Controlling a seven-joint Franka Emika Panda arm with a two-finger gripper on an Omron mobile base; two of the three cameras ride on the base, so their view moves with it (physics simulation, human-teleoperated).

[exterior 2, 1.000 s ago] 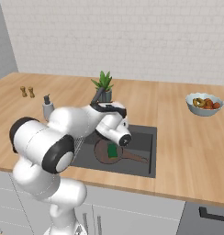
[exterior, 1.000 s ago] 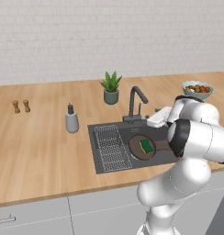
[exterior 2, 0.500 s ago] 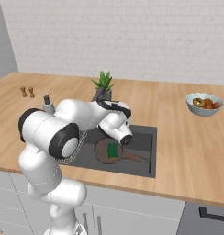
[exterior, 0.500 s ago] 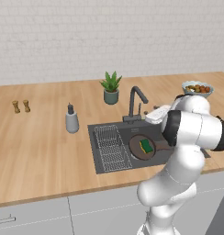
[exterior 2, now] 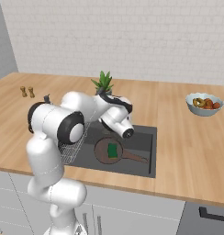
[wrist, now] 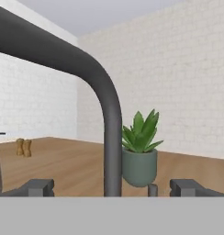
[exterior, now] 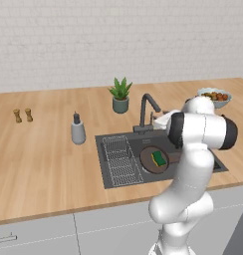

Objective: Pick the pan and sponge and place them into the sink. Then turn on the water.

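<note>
**In the sink: pan and sponge, jaws at the faucet**

At centre frame, the round dark frying pan (exterior: 154,160) lies in the dark grey recessed sink (exterior: 123,175), the yellow-green sponge (exterior: 159,158) on it. The jaws stand released, either side of the dark curved faucet (wrist: 109,128).

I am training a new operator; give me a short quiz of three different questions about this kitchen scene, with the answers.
1. True or false: the yellow and green sponge lies in the round dark frying pan.
2. Which stands closest behind the dark curved faucet? A) fruit bowl B) potted green plant C) grey soap bottle
3. Fill in: the pan rests inside the dark grey ____.

Key: 1 true; 2 B; 3 sink.
</note>
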